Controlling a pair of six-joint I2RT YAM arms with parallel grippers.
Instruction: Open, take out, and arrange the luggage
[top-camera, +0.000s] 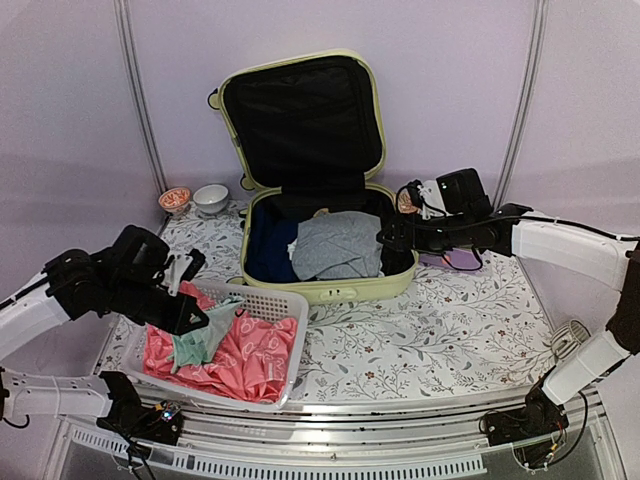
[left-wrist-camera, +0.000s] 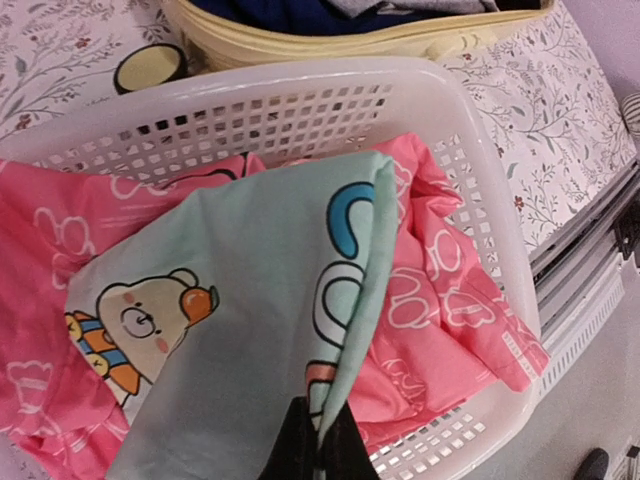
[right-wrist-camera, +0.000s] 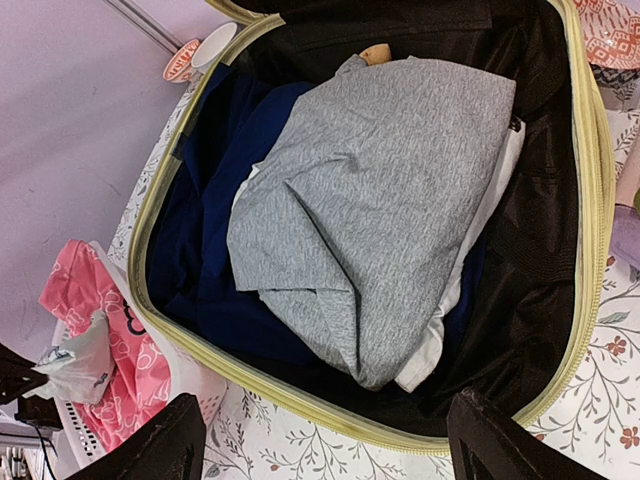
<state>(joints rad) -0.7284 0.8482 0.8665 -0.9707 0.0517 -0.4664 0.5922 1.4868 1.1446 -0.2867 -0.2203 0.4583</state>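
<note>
You have one luggage (top-camera: 330, 290) case, one white basket (top-camera: 265, 298) and two small bowls, a patterned bowl (top-camera: 175, 199) and a white bowl (top-camera: 210, 197), to its left. At the basket, count two garments: one pink garment (top-camera: 255, 350) and one mint garment (top-camera: 205, 335). Inside the case, count three: a grey garment (top-camera: 340, 245), a navy garment (top-camera: 268, 250) and a white garment (right-wrist-camera: 425, 350).

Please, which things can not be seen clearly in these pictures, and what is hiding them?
Under the grey garment in the luggage: right wrist view, the garment covers it.
Tan thing behind the grey garment: right wrist view, mostly covered, unidentifiable.
Left gripper: left wrist view, bottom edge cuts it, the mint cloth is pinched between its tips.
Inside the white bowl: top view, too small.
</note>
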